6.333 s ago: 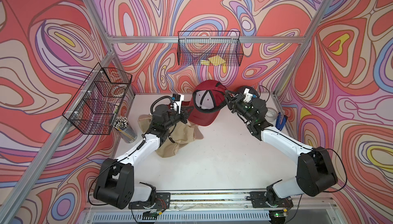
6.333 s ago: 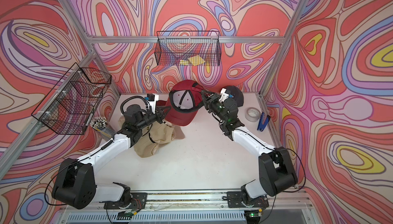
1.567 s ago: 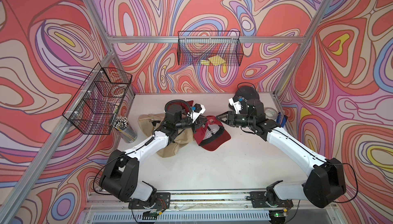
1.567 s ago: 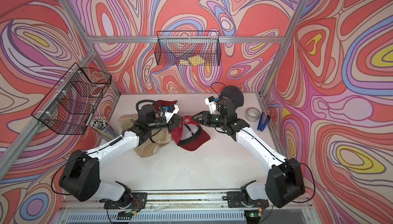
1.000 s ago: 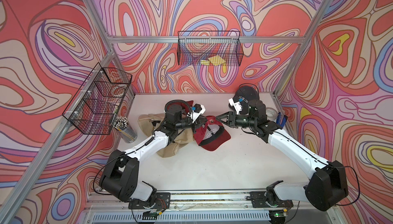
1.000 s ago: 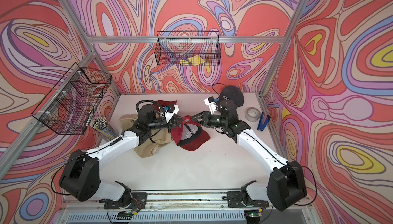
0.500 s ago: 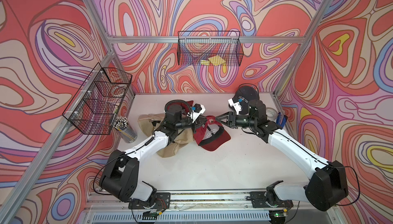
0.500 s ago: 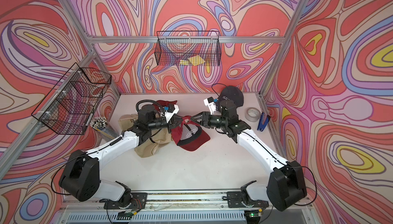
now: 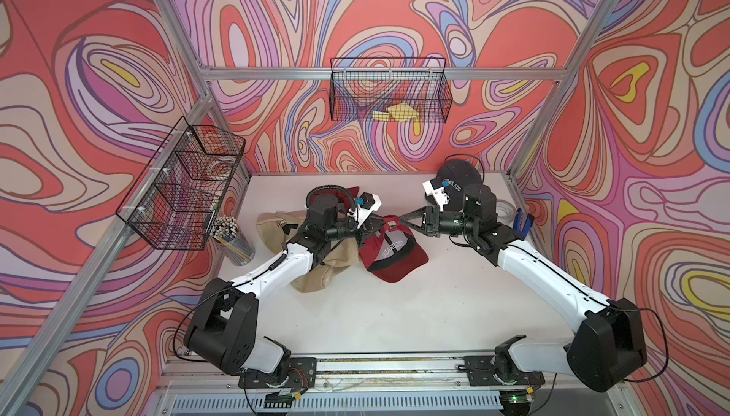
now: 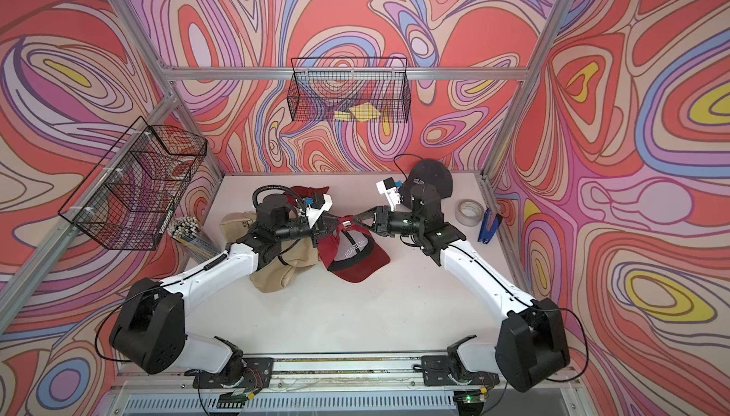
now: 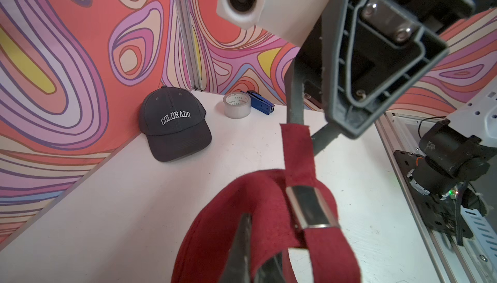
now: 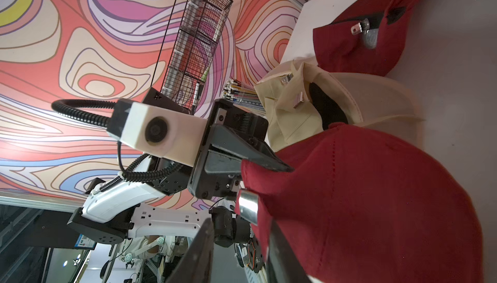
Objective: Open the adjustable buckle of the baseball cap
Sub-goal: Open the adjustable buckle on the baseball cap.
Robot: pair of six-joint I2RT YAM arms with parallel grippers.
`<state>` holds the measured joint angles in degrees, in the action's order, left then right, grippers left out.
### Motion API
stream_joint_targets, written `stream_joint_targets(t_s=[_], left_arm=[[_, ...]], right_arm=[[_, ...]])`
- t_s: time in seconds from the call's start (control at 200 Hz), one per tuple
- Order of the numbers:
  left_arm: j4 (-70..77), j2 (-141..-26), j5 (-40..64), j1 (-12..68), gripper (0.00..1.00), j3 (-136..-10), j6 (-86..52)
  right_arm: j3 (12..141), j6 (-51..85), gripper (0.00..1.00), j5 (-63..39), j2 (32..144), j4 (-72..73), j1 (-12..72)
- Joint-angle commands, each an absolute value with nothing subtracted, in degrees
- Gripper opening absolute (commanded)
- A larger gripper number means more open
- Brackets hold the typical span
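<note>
The red baseball cap [image 9: 395, 260] is held up over mid-table with its brim toward the front, seen in both top views [image 10: 355, 260]. My left gripper [image 9: 361, 232] is shut on the cap's back rim, with red cloth pinched between its jaws [image 11: 258, 254]. The metal buckle [image 11: 309, 209] sits on the red strap just beyond that grip [image 9: 391, 220]. My right gripper [image 9: 403, 220] faces the left one. Its jaws stand a little apart around the strap's free end [image 11: 304, 133], with a gap showing in the right wrist view [image 12: 239, 219], close to the buckle [image 12: 247, 206].
A dark grey cap [image 9: 458, 181] sits at the back right, with a tape roll [image 10: 468, 212] and a blue stapler [image 10: 489, 224] beside it. A beige cap [image 9: 316, 271] lies under my left arm and another red cap [image 9: 347, 192] behind it. A pencil cup [image 9: 233, 236] stands left.
The cap has come down from over the back of the table to over mid-table. Over the last second my right gripper's jaws narrowed around the strap end. The left grip is unchanged.
</note>
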<state>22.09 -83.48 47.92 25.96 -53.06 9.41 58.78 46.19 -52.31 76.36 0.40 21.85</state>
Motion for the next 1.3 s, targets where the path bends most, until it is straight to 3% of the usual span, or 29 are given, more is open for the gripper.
stream_joint_targets(t_s=[0.0,0.275,0.386,0.956,1.077,1.137,1.297], left_arm=[[22.32,-82.49,47.99,26.28,0.00,-53.99,9.84],[22.41,-82.29,48.16,26.28,0.00,-53.96,9.65],[21.96,-82.52,47.97,26.28,0.00,-54.17,9.67],[18.00,-83.34,46.87,26.39,0.00,-55.92,10.28],[17.92,-83.06,46.28,26.37,0.00,-55.81,10.12],[17.85,-83.14,45.93,26.37,0.00,-55.94,9.72],[17.23,-83.65,45.22,26.37,0.00,-56.58,8.37]], right_arm=[[58.85,46.16,0.32,-52.70,76.20,0.54,22.21],[60.07,44.65,0.19,-50.75,77.02,-2.62,22.56],[61.50,44.20,0.00,-50.64,77.32,-3.18,22.84],[69.80,43.95,0.00,-51.38,78.96,-5.89,27.26],[71.06,37.67,0.40,-43.34,77.77,-14.91,27.26],[71.04,34.71,0.47,-37.89,76.25,-18.93,27.25],[69.16,28.74,0.52,-27.31,71.12,-24.51,27.16]])
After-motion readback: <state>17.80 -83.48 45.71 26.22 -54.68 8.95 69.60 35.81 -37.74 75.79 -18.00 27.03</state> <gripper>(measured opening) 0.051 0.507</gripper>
